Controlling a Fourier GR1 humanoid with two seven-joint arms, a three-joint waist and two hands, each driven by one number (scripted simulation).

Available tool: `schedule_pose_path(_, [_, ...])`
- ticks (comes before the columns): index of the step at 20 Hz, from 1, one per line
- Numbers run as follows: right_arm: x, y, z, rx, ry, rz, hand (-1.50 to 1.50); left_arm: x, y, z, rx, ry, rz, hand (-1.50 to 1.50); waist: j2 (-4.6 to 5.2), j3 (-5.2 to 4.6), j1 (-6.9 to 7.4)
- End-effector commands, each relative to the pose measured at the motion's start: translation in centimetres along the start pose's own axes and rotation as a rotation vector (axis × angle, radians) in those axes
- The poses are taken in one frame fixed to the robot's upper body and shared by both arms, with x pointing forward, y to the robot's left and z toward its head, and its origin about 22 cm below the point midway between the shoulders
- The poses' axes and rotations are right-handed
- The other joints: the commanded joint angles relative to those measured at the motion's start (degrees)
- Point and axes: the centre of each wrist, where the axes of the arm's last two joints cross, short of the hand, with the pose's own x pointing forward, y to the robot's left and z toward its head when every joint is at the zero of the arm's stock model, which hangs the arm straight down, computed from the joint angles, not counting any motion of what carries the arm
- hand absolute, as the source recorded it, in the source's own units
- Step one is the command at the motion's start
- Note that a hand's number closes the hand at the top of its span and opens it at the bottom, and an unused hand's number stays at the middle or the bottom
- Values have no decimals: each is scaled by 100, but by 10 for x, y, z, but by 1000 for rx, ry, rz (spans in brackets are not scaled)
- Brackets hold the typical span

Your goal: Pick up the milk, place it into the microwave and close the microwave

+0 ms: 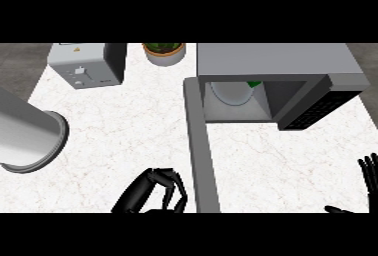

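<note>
One head view: the microwave (273,60) stands open, its door (201,150) swung out over the tabletop (125,125). Inside, by the white plate (232,94), a green tip looks like the milk (254,84), so placing seems done and only closing is left. The left hand (151,192) sits just beside the door's end, fingers curled on nothing visible. The right hand (368,172) rests at the right edge, fingers straight.

No writing could be read anywhere on the desk (133,130). A small label (71,45) on top of the grey toaster (85,67) carried marks too small to make out, and the dark panel (319,107) at the microwave (273,59) front showed only a blurred grid
</note>
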Motion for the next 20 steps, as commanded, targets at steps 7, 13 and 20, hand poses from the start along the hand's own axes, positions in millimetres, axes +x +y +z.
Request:
schedule_pose_path(7, [13, -21, 5, 51, -73, -47, -150, -29, -52, -42, -394, 244, -76, 150, 12, -7, -107])
schedule_pose_path(13, [26, -16, -27, 123, -114, -82, -150, -36, -83, -56, -410, 142, -128, 150, 19, -16, -144])
schedule_pose_path(20, [40, -11, -38, 202, -148, -126, -150, -16, -105, -69, -322, 13, -51, 150, 40, -26, -351])
